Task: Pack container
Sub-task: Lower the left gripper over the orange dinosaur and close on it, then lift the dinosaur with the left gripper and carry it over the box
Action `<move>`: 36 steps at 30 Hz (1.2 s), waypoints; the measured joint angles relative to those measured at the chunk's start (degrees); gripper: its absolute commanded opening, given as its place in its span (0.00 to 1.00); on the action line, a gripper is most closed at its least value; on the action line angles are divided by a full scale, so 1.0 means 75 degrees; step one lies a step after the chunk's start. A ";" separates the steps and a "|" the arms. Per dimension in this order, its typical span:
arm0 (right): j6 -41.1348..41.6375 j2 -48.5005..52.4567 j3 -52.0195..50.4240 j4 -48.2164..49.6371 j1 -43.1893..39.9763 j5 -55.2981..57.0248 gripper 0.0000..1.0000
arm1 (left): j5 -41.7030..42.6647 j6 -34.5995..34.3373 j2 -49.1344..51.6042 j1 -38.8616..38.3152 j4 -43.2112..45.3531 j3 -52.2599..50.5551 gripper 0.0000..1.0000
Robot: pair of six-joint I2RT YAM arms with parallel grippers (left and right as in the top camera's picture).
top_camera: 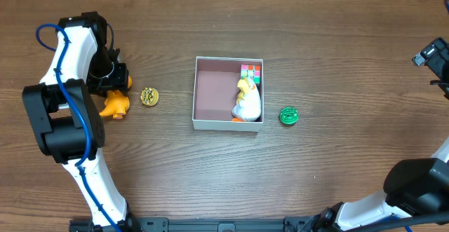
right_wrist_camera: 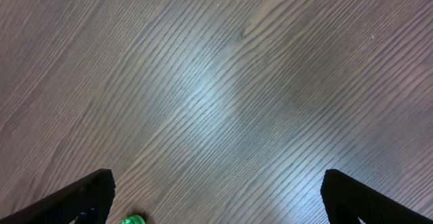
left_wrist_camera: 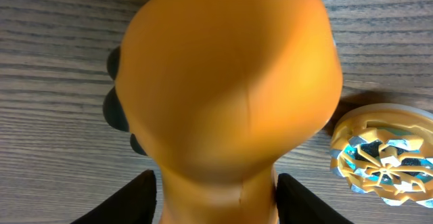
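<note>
The container [top_camera: 194, 92], a shallow square box with thin white walls and a dull pinkish-brown floor, sits flat at the middle of the wooden counter [top_camera: 316, 22]. Two toys lie inside it, both against its right wall: a small cube [top_camera: 251, 72] with coloured squares in the far right corner, and a white and yellow duck [top_camera: 247, 103] just in front of the cube, reaching to the near wall. The left half of the floor is bare.

Just outside the container's right wall, near its front corner, a green disc [top_camera: 288, 116] lies on the counter. Well to the left of the container lies a gold disc [top_camera: 149, 96], and just beside that, further left, is an orange toy [top_camera: 114, 105].

The left tool [left_wrist_camera: 220, 200] is clenched on the orange toy: in the left wrist view the toy fills most of the frame, and the two dark fingers [left_wrist_camera: 139, 200] sit against either side of its narrower part. The gold disc shows at that view's right edge.

The right tool [right_wrist_camera: 216, 197] is at the far right edge of the counter, well apart from the container. It is released, its fingers spread wide over bare wood and holding nothing.
</note>
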 measured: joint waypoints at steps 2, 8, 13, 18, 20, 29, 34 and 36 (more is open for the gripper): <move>-0.0006 0.0000 0.0000 0.0000 0.0000 -0.0003 1.00 | 0.0000 0.0000 0.0000 0.0000 0.0000 0.0000 0.47; -0.0006 0.0000 0.0000 0.0000 0.0000 -0.0003 1.00 | 0.0000 -0.0003 0.0000 0.0000 0.0000 0.0000 0.36; -0.0003 0.0000 0.0000 0.0003 0.0000 -0.0003 1.00 | 0.0000 -0.0003 0.0000 0.0000 0.0000 0.0000 0.32; -0.0003 0.0000 0.0000 0.0000 0.0000 -0.0003 1.00 | 0.0000 -0.0003 0.0000 0.0000 -0.0009 0.0000 0.34; -0.0003 0.0000 0.0000 -0.0003 0.0000 -0.0003 1.00 | 0.0000 -0.0003 0.0000 0.0000 -0.0015 0.0000 0.33; -0.0003 0.0000 0.0000 0.0000 0.0000 -0.0003 1.00 | 0.0224 -0.0006 0.0000 0.0000 -0.0154 0.0117 0.13; -0.0003 0.0000 0.0000 0.0000 0.0000 0.0000 1.00 | 0.0463 -0.0006 0.0000 0.0000 -0.0181 0.0300 0.13; -0.0003 0.0000 0.0000 0.0003 0.0000 -0.0003 1.00 | 0.0597 -0.0006 0.0000 0.0000 -0.0227 0.0344 0.14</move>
